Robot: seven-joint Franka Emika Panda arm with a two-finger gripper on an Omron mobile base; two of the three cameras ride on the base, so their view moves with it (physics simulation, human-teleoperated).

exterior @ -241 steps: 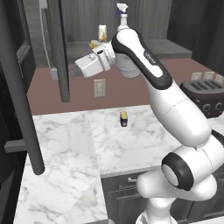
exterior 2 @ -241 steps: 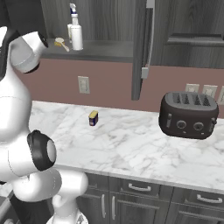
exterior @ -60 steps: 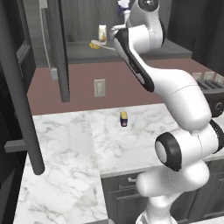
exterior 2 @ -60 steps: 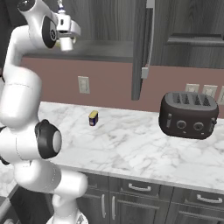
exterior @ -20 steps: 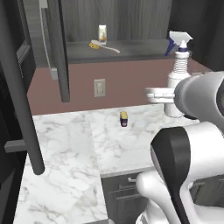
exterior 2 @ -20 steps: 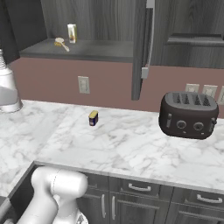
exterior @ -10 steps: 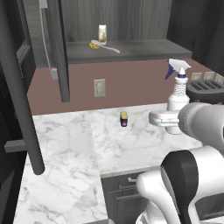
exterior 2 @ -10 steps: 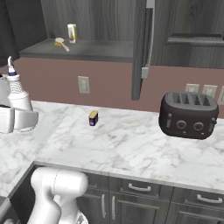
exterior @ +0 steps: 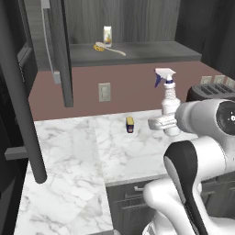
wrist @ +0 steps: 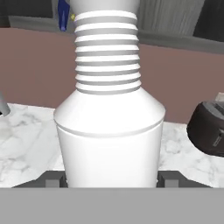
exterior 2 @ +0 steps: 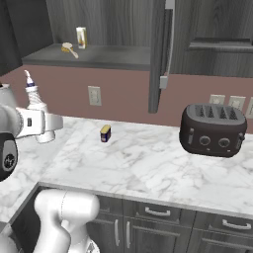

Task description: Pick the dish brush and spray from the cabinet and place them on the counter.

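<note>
Left base view: the spray (exterior: 169, 103) has come down from shelf height and now sits upright low over the counter (exterior: 73, 151), near the toaster (exterior: 206, 92). My fingers (wrist: 52, 178) are clamped on its lower body from both sides. I judge release is next, once the base is seated. The dish brush (exterior: 106, 47) remains on the cabinet (exterior: 133, 53) shelf, still to fetch.
</note>
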